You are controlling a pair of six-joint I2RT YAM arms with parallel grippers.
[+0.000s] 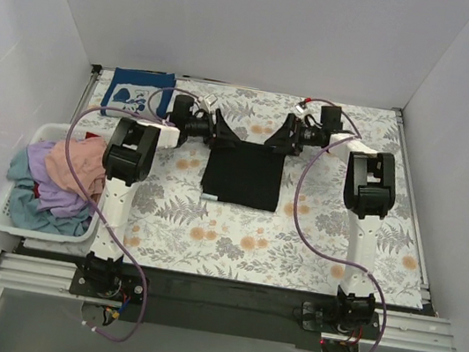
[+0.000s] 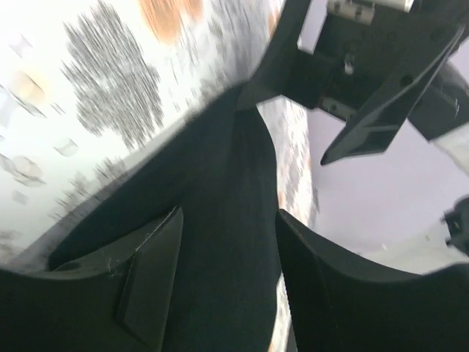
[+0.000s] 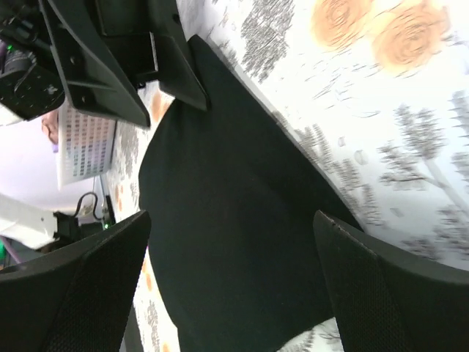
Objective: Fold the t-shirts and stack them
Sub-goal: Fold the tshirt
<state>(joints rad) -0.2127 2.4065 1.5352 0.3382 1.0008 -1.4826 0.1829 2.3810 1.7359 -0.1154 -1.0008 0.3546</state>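
Note:
A plain black t-shirt (image 1: 243, 176) lies folded into a flat rectangle on the floral cover, mid-table. My left gripper (image 1: 224, 132) is open over its far left corner, and my right gripper (image 1: 281, 139) is open over its far right corner. In the left wrist view the black shirt (image 2: 220, 213) lies between and below the spread jaws of the left gripper (image 2: 229, 246). In the right wrist view the shirt (image 3: 234, 213) fills the gap of the wide-open right gripper (image 3: 231, 242). A folded navy t-shirt (image 1: 138, 91) with a white graphic lies at the back left.
A white plastic basket (image 1: 8, 225) stands off the table's left edge, holding crumpled pink (image 1: 80, 162), lavender (image 1: 57, 197) and teal-blue (image 1: 29, 208) t-shirts. The floral table cover (image 1: 323, 235) spreads to the right and front. White walls enclose the back and sides.

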